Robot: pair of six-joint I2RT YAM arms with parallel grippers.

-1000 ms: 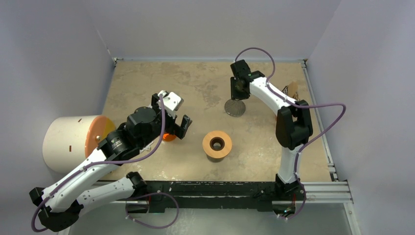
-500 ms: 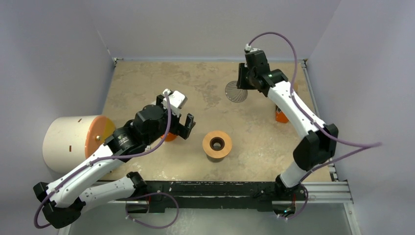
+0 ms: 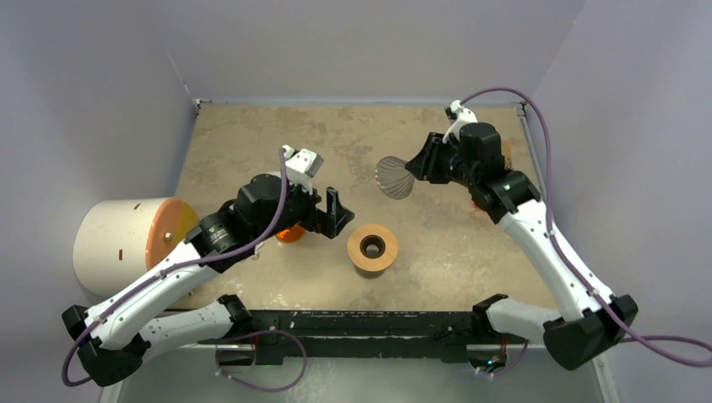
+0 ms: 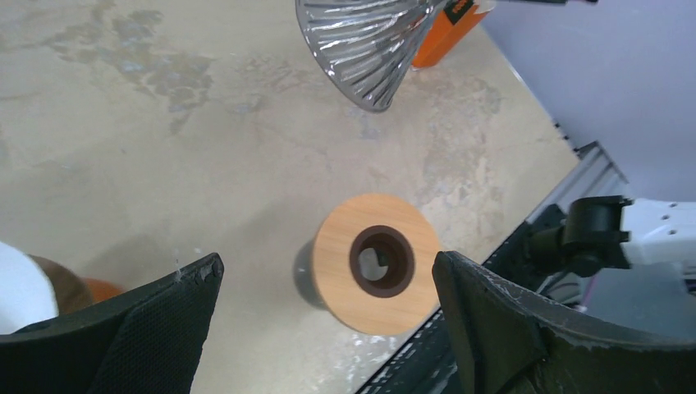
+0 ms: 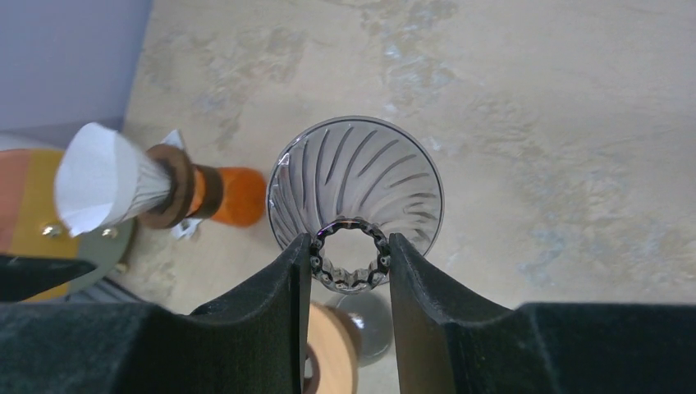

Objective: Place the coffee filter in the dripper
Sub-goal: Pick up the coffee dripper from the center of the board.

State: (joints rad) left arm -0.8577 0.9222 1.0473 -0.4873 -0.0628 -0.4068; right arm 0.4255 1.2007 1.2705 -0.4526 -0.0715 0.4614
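At the far left of the table [image 3: 252, 143] a white drum [image 3: 113, 243] lies on its side, its orange lid facing the arms. Just right of it the left gripper [image 4: 327, 267] hangs with its jaws spread wide and nothing between them. Beneath that gripper stands the orange vessel [image 3: 290, 234], largely hidden from above. The right wrist view shows the filter [image 5: 98, 176] as a pale paper cone sticking out of the vessel's mouth, above brown bands on the vessel's neck. The filter is well apart from the dripper. Next to the right, near the front edge and between the two arms, a wood ring [image 3: 373, 247] with a dark hole stands alone. From the left wrist it shows between the open fingers [image 4: 492, 328], and something greyish is under it that I cannot make out. Farther back and to the right is the dripper [image 3: 393, 176], a clear ribbed glass cone. It is held above the table on its side, with its wide mouth turned toward the left arm. The right gripper [image 5: 350, 246] has its jaws closed on the cone's narrow neck, one black finger on each side. Behind the dripper, toward the right edge, an orange-and-black packet [image 4: 447, 29] stands, mostly covered by the right arm from above.
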